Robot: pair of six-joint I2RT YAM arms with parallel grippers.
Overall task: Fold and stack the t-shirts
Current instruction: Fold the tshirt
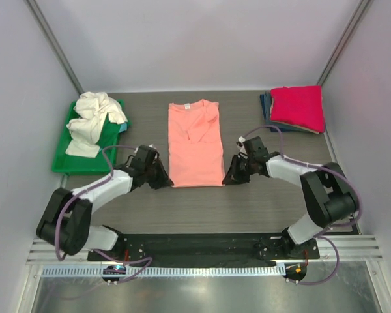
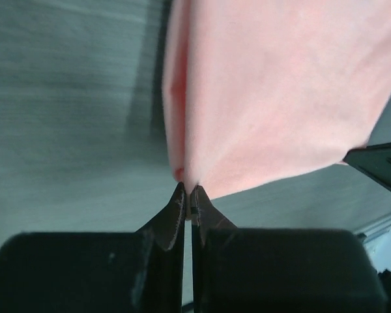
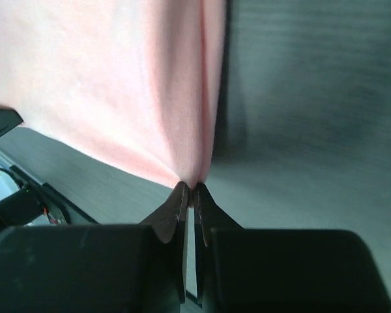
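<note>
The salmon-pink t-shirt (image 1: 195,142) lies flat on the table's middle, sides folded in, collar at the far end. My left gripper (image 1: 164,182) is shut on its near-left corner; in the left wrist view the gripper (image 2: 188,190) pinches the shirt (image 2: 280,91) at its tip. My right gripper (image 1: 227,178) is shut on the near-right corner; in the right wrist view the gripper (image 3: 189,187) pinches the shirt (image 3: 117,78). A cream-white t-shirt (image 1: 94,119) lies crumpled at the far left. A folded magenta-red t-shirt (image 1: 298,107) tops dark blue ones (image 1: 267,104) at the far right.
A flat green tray (image 1: 64,156) sits under the cream-white shirt at the far left. White walls close in the table on three sides. The arm bases stand on a black plate (image 1: 202,246) at the near edge.
</note>
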